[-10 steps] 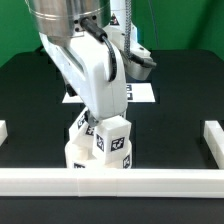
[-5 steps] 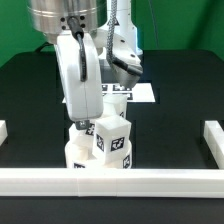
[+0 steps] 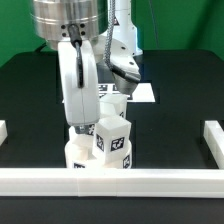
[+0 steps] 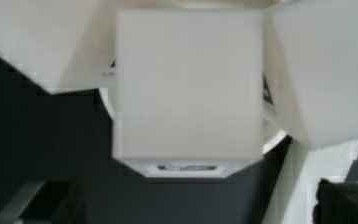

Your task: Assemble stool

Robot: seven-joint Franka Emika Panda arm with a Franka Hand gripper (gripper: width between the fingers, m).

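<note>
Legs (image 3: 113, 140) upright on seat (image 3: 85, 156) (long axes vertical), end effector (image 3: 82, 122) spread wide, gripping nothing.

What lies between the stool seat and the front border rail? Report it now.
Nothing. In the exterior view the seat sits tight against the front rail, with no gap showing. The wrist view shows part of that stretch.
</note>
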